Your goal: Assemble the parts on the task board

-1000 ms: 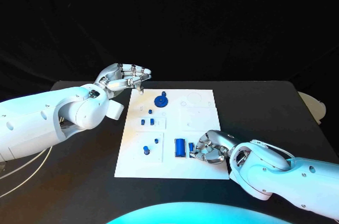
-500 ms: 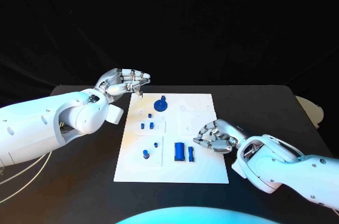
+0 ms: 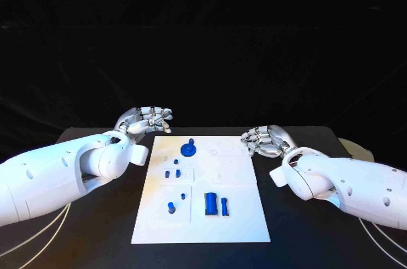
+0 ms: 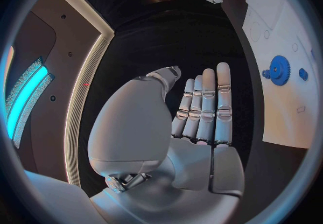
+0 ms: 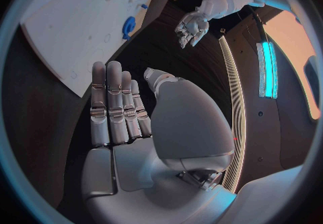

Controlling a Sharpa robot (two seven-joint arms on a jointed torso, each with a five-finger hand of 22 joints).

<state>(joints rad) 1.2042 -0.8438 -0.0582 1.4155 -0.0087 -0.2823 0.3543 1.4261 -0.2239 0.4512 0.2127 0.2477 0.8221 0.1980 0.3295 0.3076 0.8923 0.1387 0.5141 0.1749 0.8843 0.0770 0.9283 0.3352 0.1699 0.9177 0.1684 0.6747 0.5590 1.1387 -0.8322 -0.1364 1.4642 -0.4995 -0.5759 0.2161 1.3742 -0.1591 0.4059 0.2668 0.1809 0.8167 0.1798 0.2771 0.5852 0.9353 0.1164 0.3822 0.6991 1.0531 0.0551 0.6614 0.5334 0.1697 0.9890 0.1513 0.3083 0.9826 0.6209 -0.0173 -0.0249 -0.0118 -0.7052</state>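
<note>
The white board (image 3: pixel 203 192) lies on the black table (image 3: pixel 102 233) between both hands. It carries one blue gear (image 3: pixel 188 148), two blue bars (image 3: pixel 215 204) and several small blue pegs too tiny to count reliably. Left hand (image 3: pixel 146 120) and right hand (image 3: pixel 264 140) hold nothing, fingers straight and side by side.

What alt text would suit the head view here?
Both arms hold an empty robot hand, left and right, off the far corners of the white task board. On it lie a blue gear, small blue pegs and two blue bars.
</note>
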